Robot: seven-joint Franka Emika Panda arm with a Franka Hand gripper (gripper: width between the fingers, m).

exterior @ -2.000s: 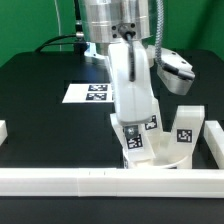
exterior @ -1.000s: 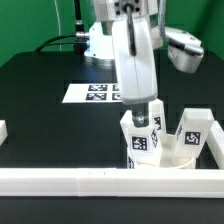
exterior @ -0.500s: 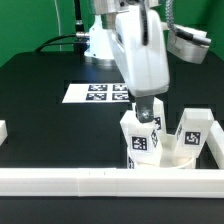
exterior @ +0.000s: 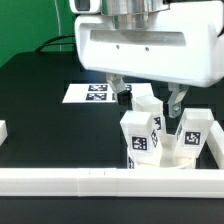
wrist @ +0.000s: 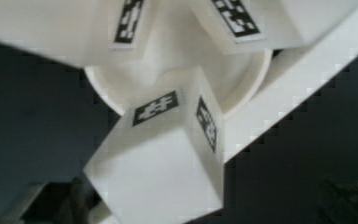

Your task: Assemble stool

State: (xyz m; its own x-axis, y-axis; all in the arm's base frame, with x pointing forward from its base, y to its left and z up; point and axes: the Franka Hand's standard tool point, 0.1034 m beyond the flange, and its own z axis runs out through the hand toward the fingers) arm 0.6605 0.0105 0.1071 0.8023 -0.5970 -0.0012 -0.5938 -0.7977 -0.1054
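Lifting off w/ pincer (exterior: 146, 98) spread, nothing in it, now above seat (exterior: 172, 157) not down at it | front leg (exterior: 141, 137) left upright in seat, by front rail (exterior: 100, 181) | leg likely seated; other legs next

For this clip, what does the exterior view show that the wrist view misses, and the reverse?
Only the exterior view shows the marker board.

Only the wrist view looks down onto the round seat, with the legs radiating from it.

Both show tagged white legs standing in the seat, such as the nearest leg.
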